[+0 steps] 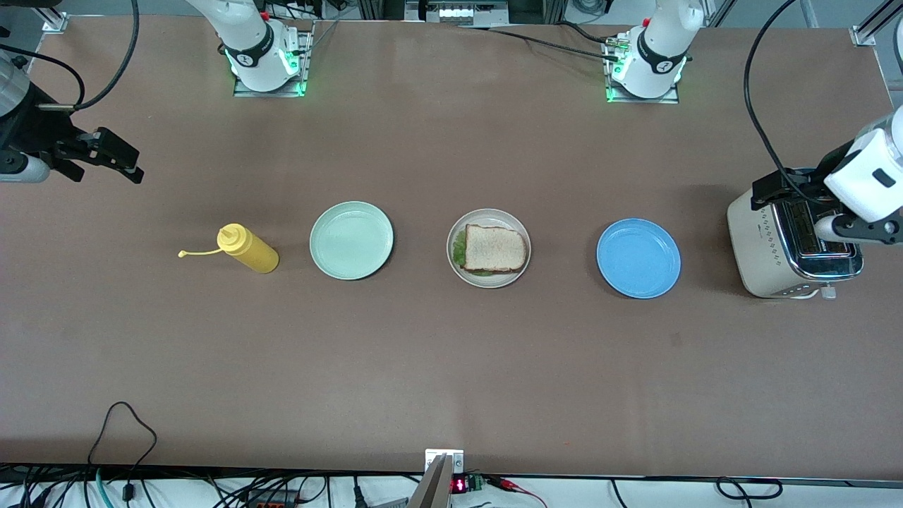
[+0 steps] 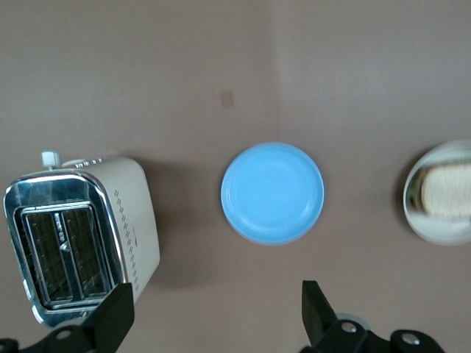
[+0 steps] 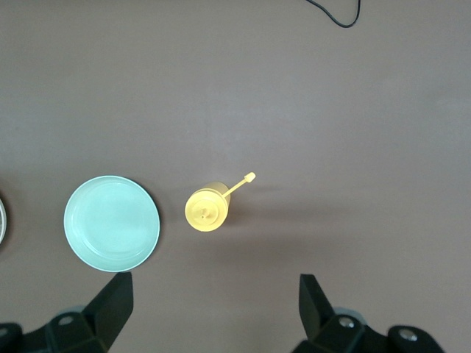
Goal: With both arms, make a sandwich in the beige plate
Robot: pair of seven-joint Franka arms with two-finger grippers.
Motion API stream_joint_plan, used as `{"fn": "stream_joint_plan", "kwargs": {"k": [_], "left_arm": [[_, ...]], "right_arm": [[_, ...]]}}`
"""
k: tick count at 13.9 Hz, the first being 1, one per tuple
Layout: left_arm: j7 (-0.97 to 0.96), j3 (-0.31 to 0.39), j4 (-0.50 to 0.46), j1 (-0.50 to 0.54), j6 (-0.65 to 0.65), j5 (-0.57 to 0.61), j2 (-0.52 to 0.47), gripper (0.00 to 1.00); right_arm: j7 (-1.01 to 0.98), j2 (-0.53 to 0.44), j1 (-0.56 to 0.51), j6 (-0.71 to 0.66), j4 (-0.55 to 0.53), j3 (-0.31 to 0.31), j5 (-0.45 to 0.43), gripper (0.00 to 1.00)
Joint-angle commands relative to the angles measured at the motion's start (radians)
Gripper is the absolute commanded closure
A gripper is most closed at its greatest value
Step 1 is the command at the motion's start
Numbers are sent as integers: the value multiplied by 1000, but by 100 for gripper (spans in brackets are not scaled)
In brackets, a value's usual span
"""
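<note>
Speckled, brown-crusted sandwich (image 1: 494, 248) with crinkled lettuce rests on round beige plate (image 1: 489, 281). Left gripper (image 2: 213, 312) over toaster (image 1: 790, 243), right gripper (image 3: 213, 309) raised at the right arm's table end; both spread, empty.

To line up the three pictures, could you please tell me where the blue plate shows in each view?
Front view: the blue plate lies between the beige plate with the sandwich and the toaster.
Left wrist view: mid-picture, between the same two.
Right wrist view: not in it.
Shared landmark: the toaster, in the front and left wrist views only.

sandwich (image 1: 494, 248) on beige plate (image 1: 488, 279), pincers apart
</note>
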Motion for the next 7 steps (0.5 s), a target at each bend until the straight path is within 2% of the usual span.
{"fn": "stream_joint_plan", "kwargs": {"k": [1, 3, 5, 7], "left_arm": [[24, -8, -271, 38, 103, 3, -214, 0], [36, -8, -311, 44, 88, 3, -254, 0], [39, -11, -297, 49, 23, 3, -253, 0], [64, -12, -277, 46, 17, 3, -243, 0]], "right_arm": [[-11, 13, -9, -11, 26, -1, 9, 0], [-11, 13, -9, -11, 26, -2, 9, 0], [-11, 13, -9, -11, 26, -1, 9, 0], [-11, 11, -7, -11, 26, -1, 9, 0]]}}
